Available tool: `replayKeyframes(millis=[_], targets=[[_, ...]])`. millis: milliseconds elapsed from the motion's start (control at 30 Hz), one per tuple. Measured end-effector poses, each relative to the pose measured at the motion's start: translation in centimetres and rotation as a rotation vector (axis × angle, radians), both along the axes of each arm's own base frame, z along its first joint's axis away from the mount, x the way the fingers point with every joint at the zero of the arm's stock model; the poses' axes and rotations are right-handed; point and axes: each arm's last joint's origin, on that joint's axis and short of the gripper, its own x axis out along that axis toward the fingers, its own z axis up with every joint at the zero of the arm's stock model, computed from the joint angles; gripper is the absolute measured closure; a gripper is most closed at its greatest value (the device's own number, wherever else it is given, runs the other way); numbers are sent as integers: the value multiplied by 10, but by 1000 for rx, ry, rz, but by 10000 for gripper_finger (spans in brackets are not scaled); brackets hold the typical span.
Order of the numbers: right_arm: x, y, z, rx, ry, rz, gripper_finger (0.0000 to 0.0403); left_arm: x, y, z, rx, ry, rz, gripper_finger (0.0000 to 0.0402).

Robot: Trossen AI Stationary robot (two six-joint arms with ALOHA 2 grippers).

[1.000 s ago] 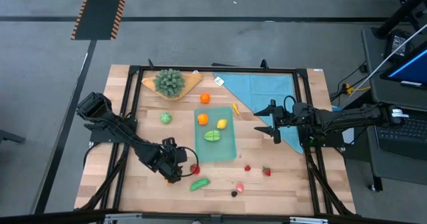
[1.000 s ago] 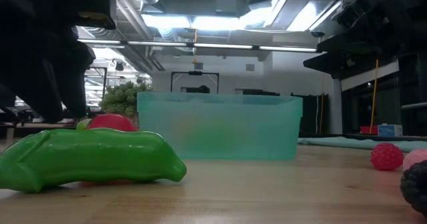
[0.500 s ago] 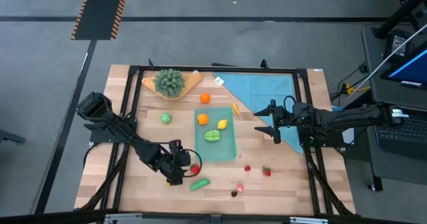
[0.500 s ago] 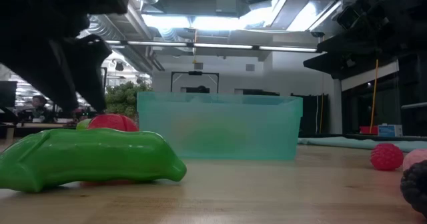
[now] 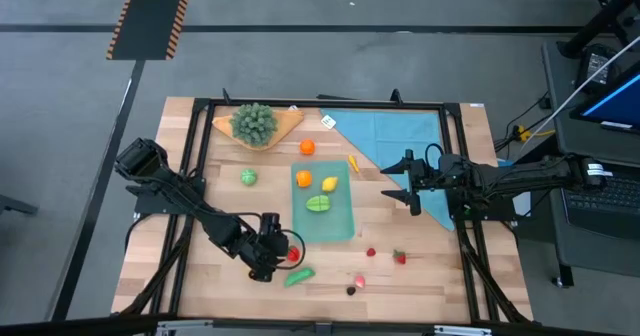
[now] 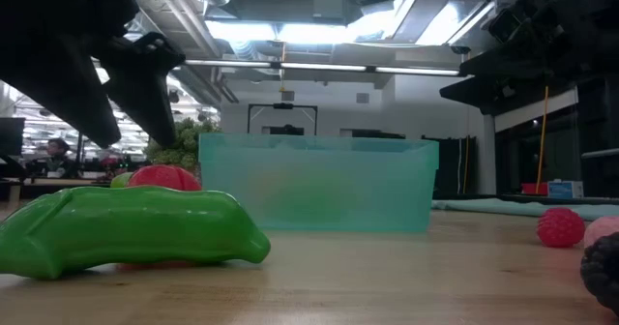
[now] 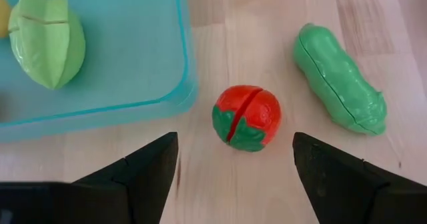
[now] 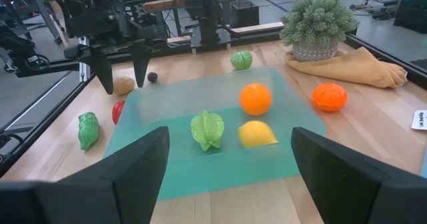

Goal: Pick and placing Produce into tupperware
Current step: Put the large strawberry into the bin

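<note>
Red tomato ahead of open left fingers

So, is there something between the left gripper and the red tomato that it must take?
Nothing visible. The left gripper is open, and the red tomato lies on bare wood ahead of its fingers. The tupperware and the green pea pod lie off to the sides.
</note>
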Motion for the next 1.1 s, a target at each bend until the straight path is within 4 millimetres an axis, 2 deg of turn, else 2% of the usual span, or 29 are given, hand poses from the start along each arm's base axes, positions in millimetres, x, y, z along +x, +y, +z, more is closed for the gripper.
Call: replayKeyframes(millis=[233,600,900,1100], targets=[[0,0,0,20,0,-4,86,0,-1,0,-25,1,-3,113],[0,0,0,20,5,-4,86,3,-8,1,-136,-43,82,113],[0,0,-1,24,5,-4,86,-3,-18,2,-25,-92,0,128],[0,0,0,24,5,-4,86,-2,-19,3,-11,-110,-28,130]])
